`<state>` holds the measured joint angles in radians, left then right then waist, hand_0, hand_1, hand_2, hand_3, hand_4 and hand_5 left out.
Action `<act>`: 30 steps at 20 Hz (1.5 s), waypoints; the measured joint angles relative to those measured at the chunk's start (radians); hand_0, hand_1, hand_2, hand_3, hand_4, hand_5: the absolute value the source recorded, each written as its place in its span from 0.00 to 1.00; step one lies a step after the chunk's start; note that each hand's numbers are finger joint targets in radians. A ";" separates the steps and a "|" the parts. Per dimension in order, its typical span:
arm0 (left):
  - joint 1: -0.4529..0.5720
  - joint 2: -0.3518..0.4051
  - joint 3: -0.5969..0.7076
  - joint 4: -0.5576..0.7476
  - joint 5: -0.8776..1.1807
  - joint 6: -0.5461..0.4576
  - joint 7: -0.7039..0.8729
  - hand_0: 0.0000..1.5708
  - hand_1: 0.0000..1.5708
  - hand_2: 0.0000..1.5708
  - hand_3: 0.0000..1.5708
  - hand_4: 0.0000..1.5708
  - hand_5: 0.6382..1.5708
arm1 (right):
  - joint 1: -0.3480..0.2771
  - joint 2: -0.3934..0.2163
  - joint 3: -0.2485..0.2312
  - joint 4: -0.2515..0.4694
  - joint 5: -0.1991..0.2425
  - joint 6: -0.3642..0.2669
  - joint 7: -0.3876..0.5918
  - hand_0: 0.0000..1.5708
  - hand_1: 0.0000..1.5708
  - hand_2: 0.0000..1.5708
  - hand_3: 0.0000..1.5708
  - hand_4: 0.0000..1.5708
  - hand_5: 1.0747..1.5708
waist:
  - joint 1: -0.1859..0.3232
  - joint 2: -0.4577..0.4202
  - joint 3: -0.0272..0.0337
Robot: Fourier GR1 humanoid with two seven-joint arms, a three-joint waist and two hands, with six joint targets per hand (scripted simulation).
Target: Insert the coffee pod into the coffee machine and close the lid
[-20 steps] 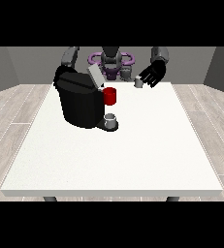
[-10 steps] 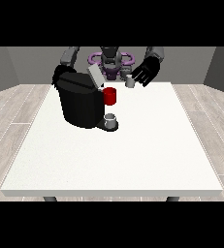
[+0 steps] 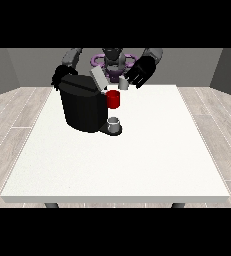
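The black coffee machine (image 3: 83, 106) stands on the table's far left part. Its grey lid (image 3: 97, 78) is tilted up and open, and a red part (image 3: 113, 99) sticks out at its front. A small grey coffee pod (image 3: 123, 83) hangs just right of the lid, above the red part. The hand at the view's right (image 3: 141, 72) has its fingers curled on the pod. The hand at the view's left (image 3: 62, 75) rests at the machine's back top corner, partly hidden by it.
A small grey cup (image 3: 114, 123) sits on the machine's drip tray under the red part. The white table (image 3: 137, 155) stretches towards the camera. The robot's torso (image 3: 113, 61) rises behind the far edge.
The hand at the view's right has carried the pod leftwards, closer to the open lid. The machine and the cup have stayed put; the other hand has shifted slightly left.
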<state>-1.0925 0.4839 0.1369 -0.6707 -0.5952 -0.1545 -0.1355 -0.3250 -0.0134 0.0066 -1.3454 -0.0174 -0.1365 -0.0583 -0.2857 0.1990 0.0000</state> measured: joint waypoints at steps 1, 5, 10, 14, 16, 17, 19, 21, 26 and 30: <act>-0.006 0.006 0.003 0.004 -0.001 0.000 -0.004 0.80 0.80 0.84 0.79 0.32 1.00 | 0.002 0.003 0.005 -0.008 0.006 -0.007 0.006 0.00 0.00 0.00 0.00 0.32 1.00 | -0.005 0.004 0.0000; -0.047 0.020 0.008 0.014 -0.010 0.001 0.009 0.81 0.81 0.83 0.79 0.31 1.00 | -0.003 0.002 0.002 -0.017 0.011 -0.013 -0.002 0.00 0.00 0.00 0.00 0.34 1.00 | -0.021 0.034 0.0001; -0.068 0.005 0.005 0.030 -0.024 0.015 0.028 0.82 0.82 0.84 0.78 0.32 1.00 | -0.026 -0.016 -0.008 -0.038 0.013 -0.012 0.018 0.00 0.00 0.00 0.00 0.31 1.00 | -0.034 0.049 0.0001; -0.073 -0.020 -0.006 0.028 -0.029 0.003 0.040 0.81 0.81 0.83 0.78 0.33 1.00 | -0.013 -0.017 -0.026 -0.020 0.011 -0.023 0.003 0.00 0.00 0.00 0.00 0.31 1.00 | -0.018 0.039 0.0003; -0.061 -0.034 -0.011 0.029 -0.035 0.013 0.035 0.80 0.80 0.83 0.77 0.33 1.00 | -0.011 -0.032 -0.041 -0.024 -0.001 -0.013 0.012 0.00 0.00 0.00 0.00 0.33 1.00 | -0.017 0.035 0.0004; -0.060 -0.040 -0.013 0.030 -0.035 0.011 0.031 0.80 0.80 0.82 0.77 0.32 1.00 | -0.007 -0.027 -0.038 -0.025 0.002 -0.018 0.011 0.00 0.00 0.00 0.00 0.33 1.00 | -0.015 0.034 0.0002; -0.057 -0.057 -0.022 0.026 -0.043 0.019 0.033 0.75 0.75 0.80 0.75 0.32 1.00 | -0.001 -0.025 -0.041 -0.016 0.001 -0.019 0.006 0.00 0.00 0.00 0.00 0.34 1.00 | -0.008 0.033 0.0002; -0.063 -0.064 -0.025 0.024 -0.045 0.015 0.035 0.75 0.75 0.80 0.76 0.32 1.00 | 0.003 -0.017 -0.042 -0.008 0.001 -0.025 -0.004 0.00 0.00 0.00 0.00 0.32 1.00 | 0.000 0.033 0.0002; -0.072 -0.051 -0.019 0.035 -0.051 0.017 0.019 0.77 0.77 0.81 0.77 0.33 1.00 | 0.010 -0.016 -0.040 -0.027 -0.009 -0.013 -0.008 0.00 0.00 0.00 0.00 0.33 1.00 | -0.014 0.049 0.0002; -0.058 -0.061 -0.018 0.043 -0.056 0.031 0.007 0.75 0.75 0.79 0.76 0.31 1.00 | 0.011 -0.020 -0.044 -0.043 -0.008 -0.023 0.016 0.00 0.00 0.00 0.00 0.33 1.00 | -0.010 0.046 0.0007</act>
<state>-1.1506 0.4225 0.1194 -0.6276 -0.6508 -0.1239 -0.1282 -0.3143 -0.0337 -0.0376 -1.3889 -0.0249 -0.1597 -0.0419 -0.2958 0.2447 0.0007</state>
